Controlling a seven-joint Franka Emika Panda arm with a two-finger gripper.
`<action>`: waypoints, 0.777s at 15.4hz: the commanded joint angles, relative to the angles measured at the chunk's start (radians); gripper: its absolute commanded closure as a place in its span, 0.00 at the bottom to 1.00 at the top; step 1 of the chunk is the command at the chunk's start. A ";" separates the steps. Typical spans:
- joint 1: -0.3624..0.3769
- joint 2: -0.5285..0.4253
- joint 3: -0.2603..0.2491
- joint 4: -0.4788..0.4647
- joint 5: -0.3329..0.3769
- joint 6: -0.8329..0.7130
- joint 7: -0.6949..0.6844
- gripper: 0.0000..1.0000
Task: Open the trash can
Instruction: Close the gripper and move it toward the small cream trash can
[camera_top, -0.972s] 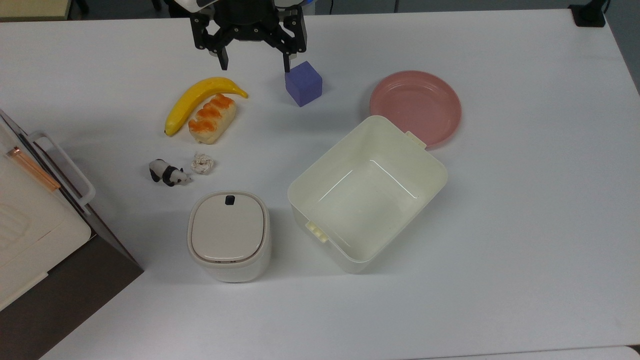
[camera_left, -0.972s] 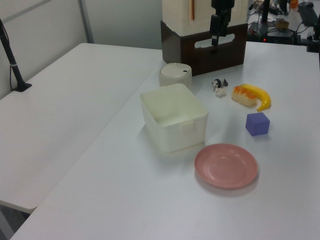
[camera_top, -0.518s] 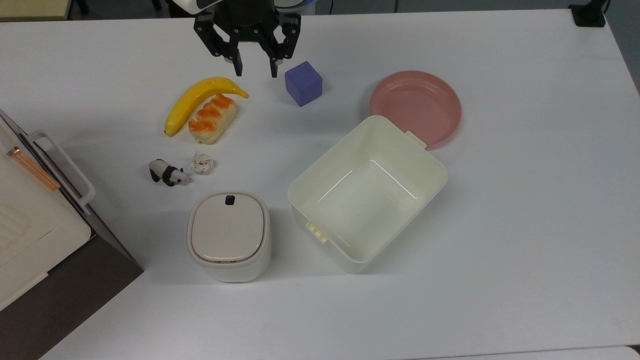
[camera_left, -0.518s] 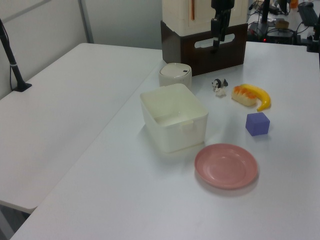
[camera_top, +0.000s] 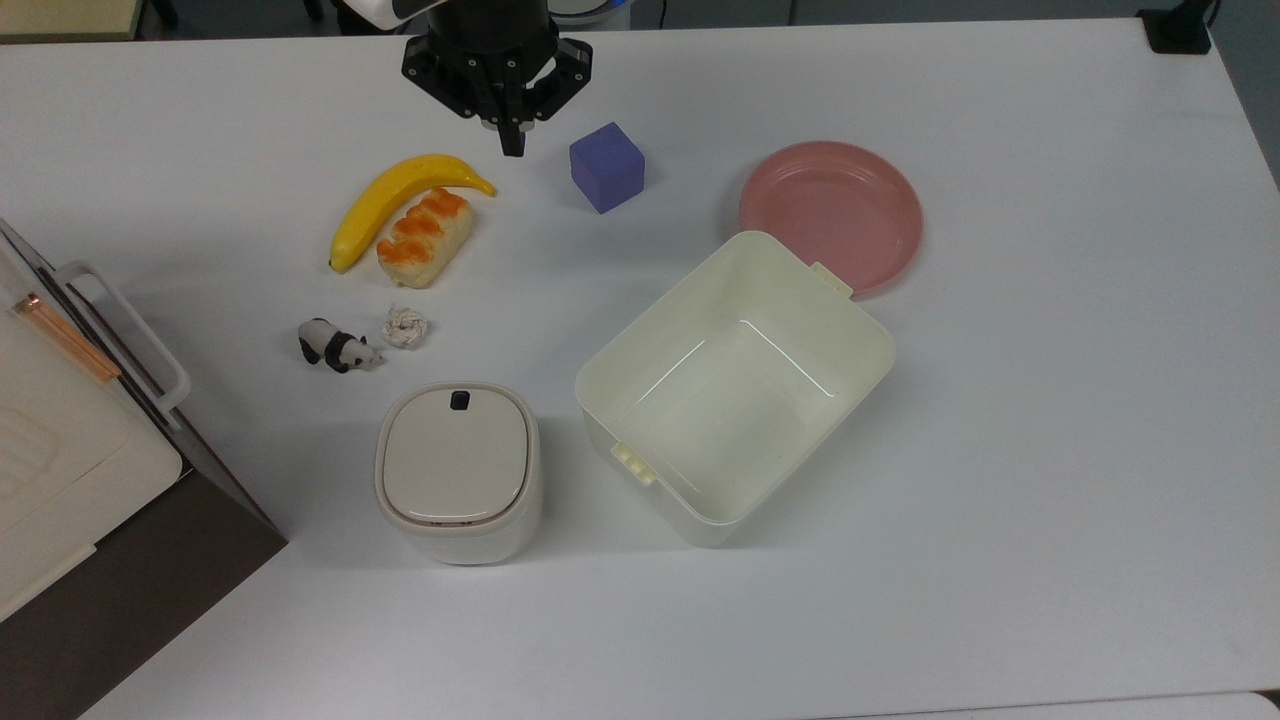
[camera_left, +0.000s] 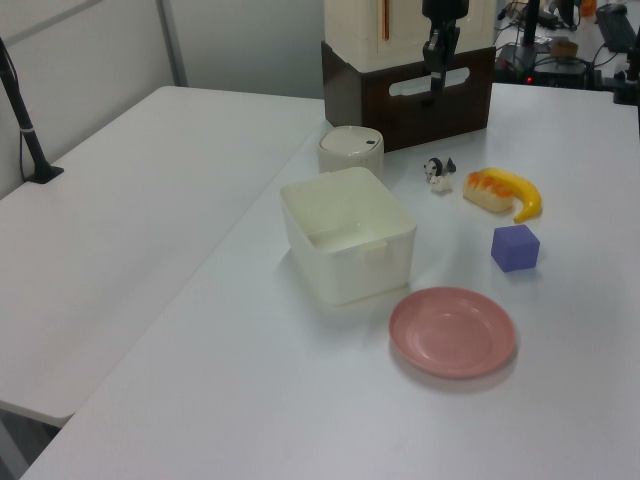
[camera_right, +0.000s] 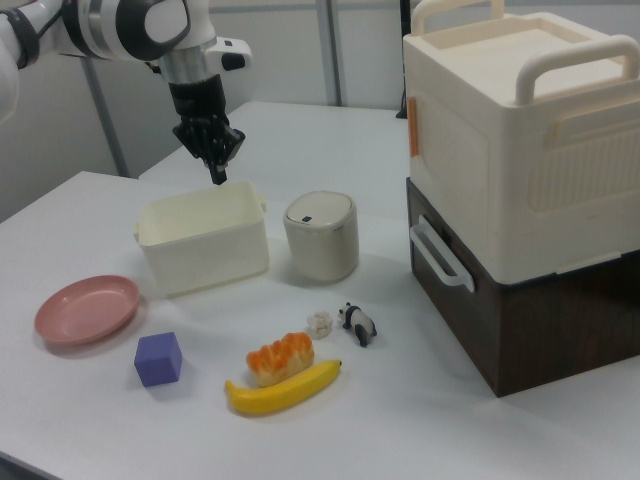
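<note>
My gripper (camera_top: 511, 143) pinched closed, holding nothing, high over table's far end in top view, between banana (camera_top: 400, 200) and purple cube (camera_top: 606, 166). Trash can (camera_top: 458, 472) well apart, toward top view's bottom, lid down, beside big tub (camera_top: 860, 345). Black button (camera_top: 460, 400) on rim side facing me. Right view shows my height above table (camera_right: 90, 430); top view does not.

A white counter (camera_top: 1050, 420) is carrying everything. The trash can (camera_top: 458, 470) is sitting on it beside a lidless pale tub (camera_top: 735, 385), with a pink plate (camera_top: 832, 213) just behind the tub. A purple cube (camera_top: 606, 167), a banana (camera_top: 400, 200), a bread roll (camera_top: 424, 236), a panda figure (camera_top: 337, 345) and a crumpled paper ball (camera_top: 405, 326) are lying nearby. A brown-and-cream cabinet (camera_right: 530, 190) is standing at the right view's right.
</note>
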 joint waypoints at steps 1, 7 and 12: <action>0.009 -0.007 -0.017 0.001 0.000 -0.024 -0.026 1.00; 0.009 -0.007 -0.017 0.001 0.001 -0.024 -0.020 1.00; 0.005 -0.007 -0.018 0.002 -0.002 -0.019 -0.026 1.00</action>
